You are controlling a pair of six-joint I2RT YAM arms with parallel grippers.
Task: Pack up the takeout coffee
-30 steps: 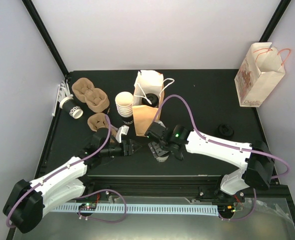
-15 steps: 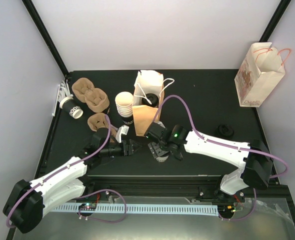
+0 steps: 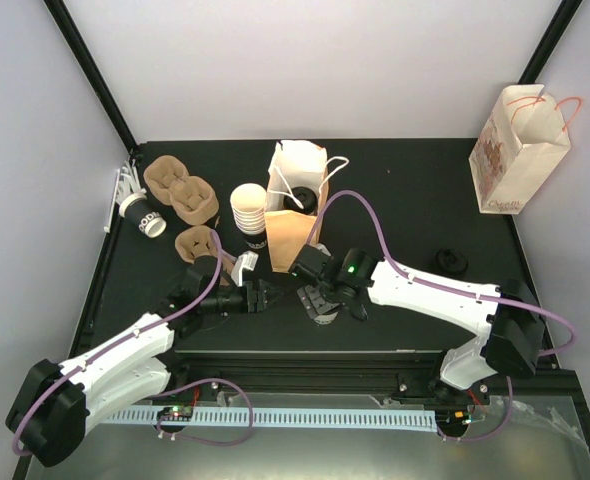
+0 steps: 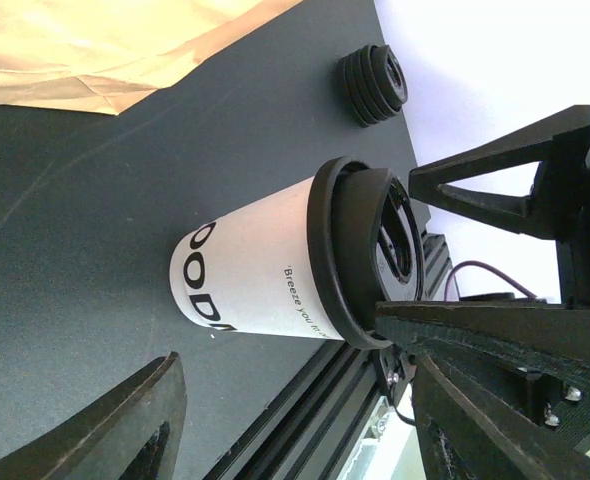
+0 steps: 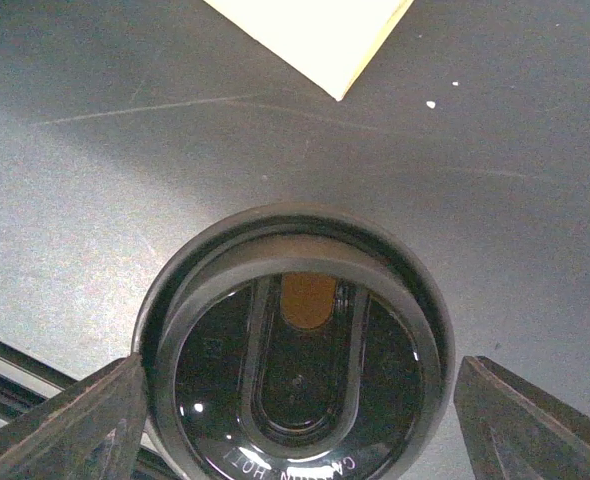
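We are hovering our right gripper (image 3: 318, 303) over the lidded takeout coffee cup (image 4: 260, 275), which is standing upright just below the centre of the top view, in front of the paper bag (image 3: 291, 236). Its jaws are spreading wide on either side of the black lid (image 5: 295, 380), gripping nothing. Our left gripper (image 3: 272, 296) is gaping empty just left of the cup.

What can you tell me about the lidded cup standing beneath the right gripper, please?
The lidded cup is white paper with big dark lettering near its base and a small printed line above. Its glossy black plastic lid, with a raised rim and a sip opening showing brown, is pressed on. It stands upright on the dark table near the front edge. The right gripper hangs open over it, a finger either side; contact cannot be judged.
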